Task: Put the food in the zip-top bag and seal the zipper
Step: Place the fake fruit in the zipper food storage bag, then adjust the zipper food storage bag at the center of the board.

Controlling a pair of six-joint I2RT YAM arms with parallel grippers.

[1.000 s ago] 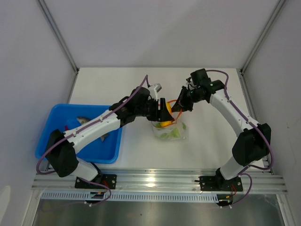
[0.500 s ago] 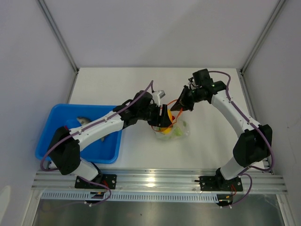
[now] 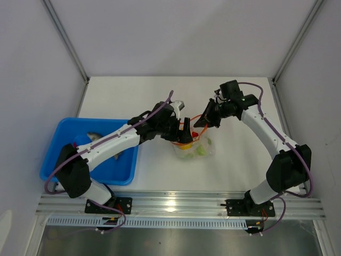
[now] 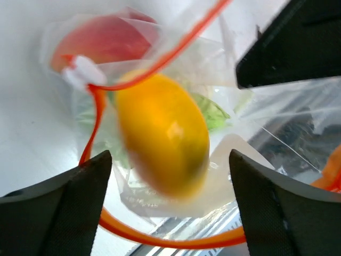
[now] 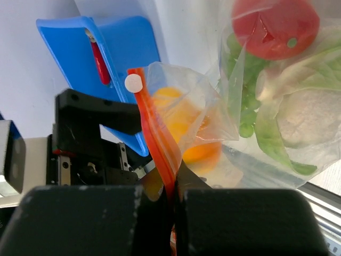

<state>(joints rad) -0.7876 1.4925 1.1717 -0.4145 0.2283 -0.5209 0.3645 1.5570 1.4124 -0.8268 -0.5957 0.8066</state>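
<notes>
The clear zip-top bag [image 3: 194, 146] lies at the table's middle with its mouth held up. My right gripper [image 3: 205, 121] is shut on the red zipper [image 5: 160, 144] edge, also seen in its wrist view [image 5: 174, 188]. My left gripper [image 3: 184, 133] is open over the mouth, its fingers [image 4: 64, 208] wide apart. The yellow lemon-like piece [image 4: 162, 141] sits loose between them inside the bag, blurred. Red-orange fruit [image 5: 274, 26], white cauliflower [image 5: 309, 122] and green leafy bits [image 5: 250, 106] are in the bag. A red chili [image 5: 98, 58] lies in the tray.
The blue tray [image 3: 64, 128] stands at the left front, with a grey fish [image 3: 93, 136] partly hidden under my left arm. White walls and metal posts close in the table. An aluminium rail runs along the near edge.
My left gripper lowered the yellow piece into the bag's mouth, opened and let it go. My right gripper kept its hold on the zipper edge and shifted slightly.
</notes>
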